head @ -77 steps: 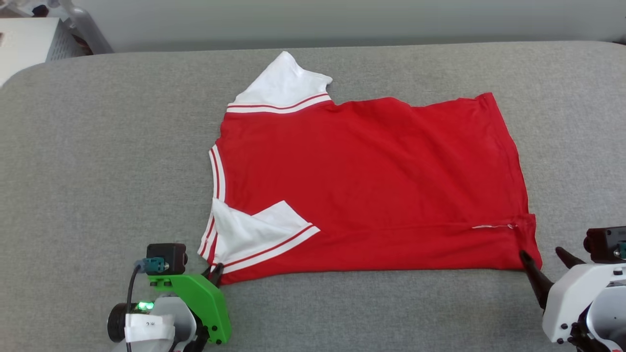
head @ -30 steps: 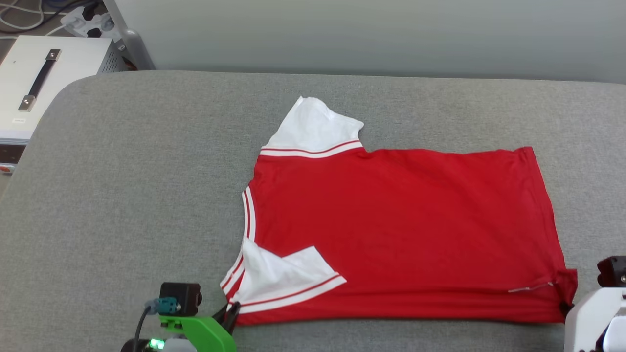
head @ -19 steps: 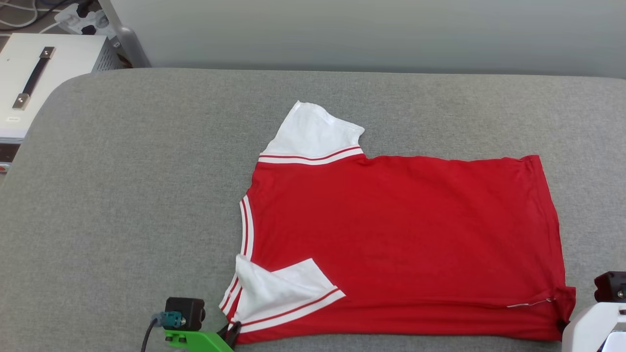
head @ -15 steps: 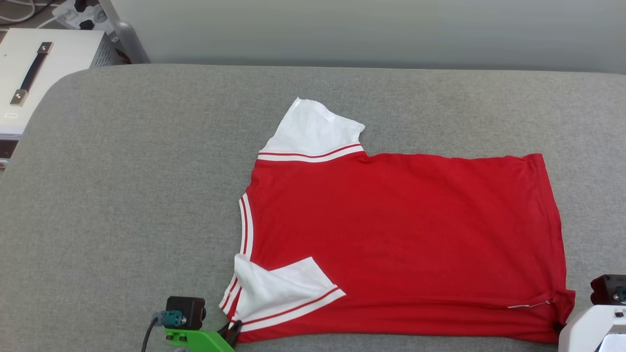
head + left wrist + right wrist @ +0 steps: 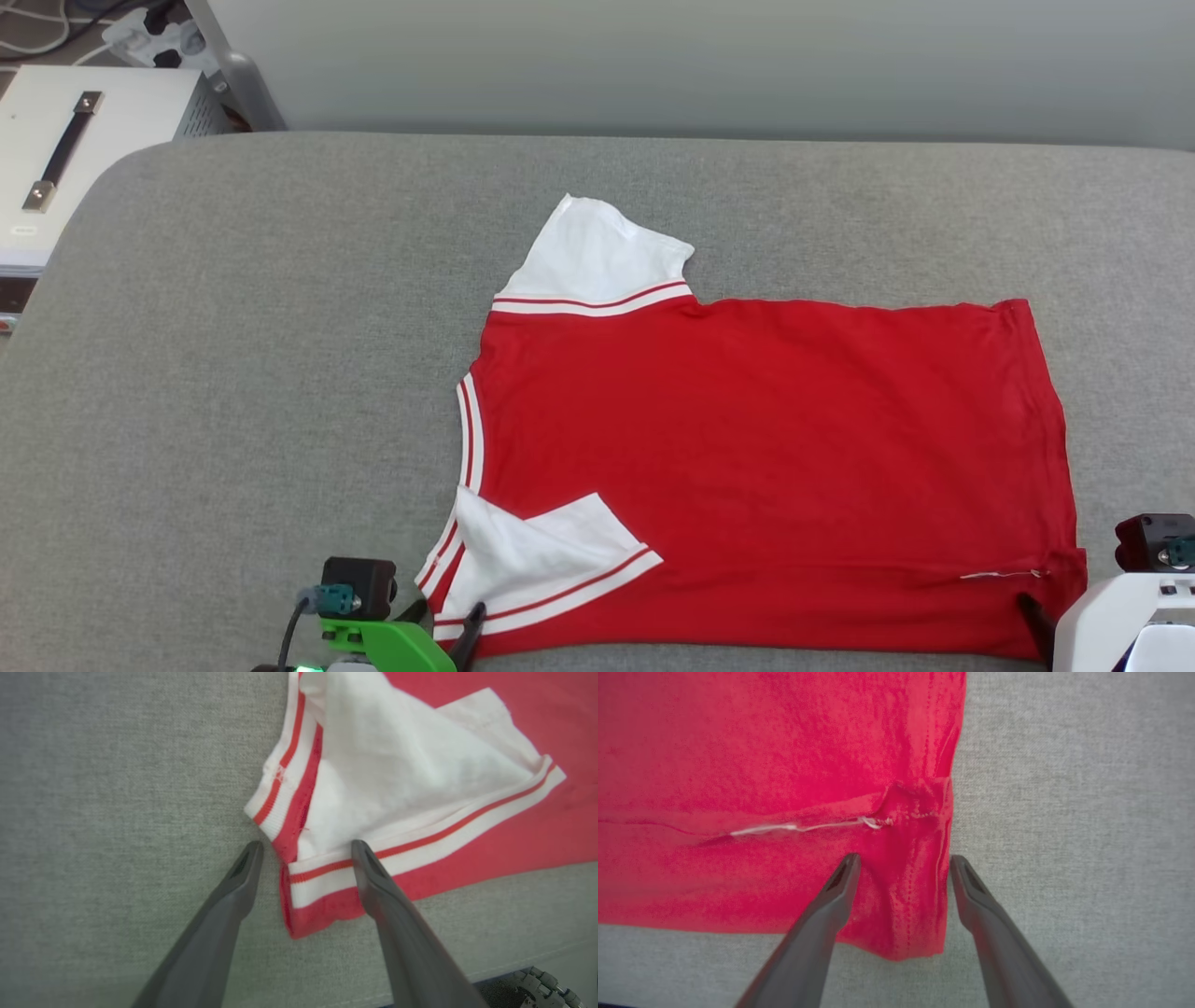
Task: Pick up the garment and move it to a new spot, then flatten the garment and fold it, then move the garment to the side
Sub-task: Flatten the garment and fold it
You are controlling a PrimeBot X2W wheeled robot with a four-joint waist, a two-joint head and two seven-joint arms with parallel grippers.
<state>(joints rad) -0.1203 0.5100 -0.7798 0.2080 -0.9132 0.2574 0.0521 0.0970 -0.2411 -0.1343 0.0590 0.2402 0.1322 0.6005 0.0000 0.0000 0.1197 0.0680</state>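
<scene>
i count one red garment, two grippers of mine, left gripper and right gripper, four dark fingers, one grey table, one white box

Soft matt red cloth of the garment, ribbed striped trim, rough grey woven fabric over the table, smooth matt dark fingers, glossy green plastic bracket, metal handle.

A grey fabric-covered surface with a rounded far-left corner lies before a plain pale wall. At far left stands a white case with a dark handle, a power strip beyond.
</scene>
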